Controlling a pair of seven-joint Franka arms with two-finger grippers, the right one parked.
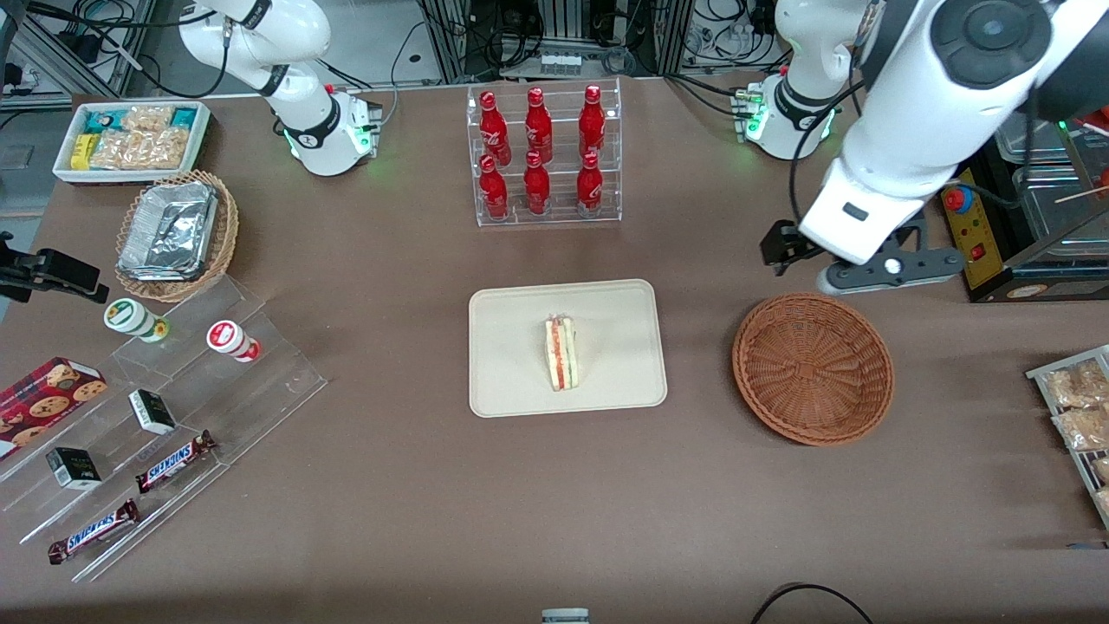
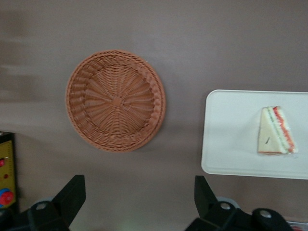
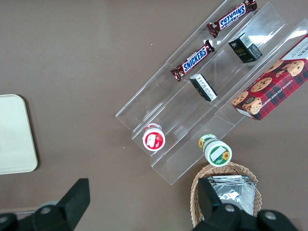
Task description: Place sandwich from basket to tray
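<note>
Front view. Your pincer hangs above the worktop, raised clear of it, toward the working arm's end. The basket sits just below the pincer and nearer the front camera, nothing inside it. The tray lies well apart from the pincer, toward the middle of the worktop, and the sandwich rests on it, close to the tray's centre, filling edge showing red-orange and green. A clear rack of red bottles stands farther from the front camera than the tray.

Left wrist view. You see the pincer spread wide, both fingers dark and holding nothing, bare worktop between them. The basket lies ahead of the fingertips, apart from them. The tray sits beside the basket with a gap of worktop between; the sandwich lies flat on it.

Right wrist view. Only one end of the tray shows.
</note>
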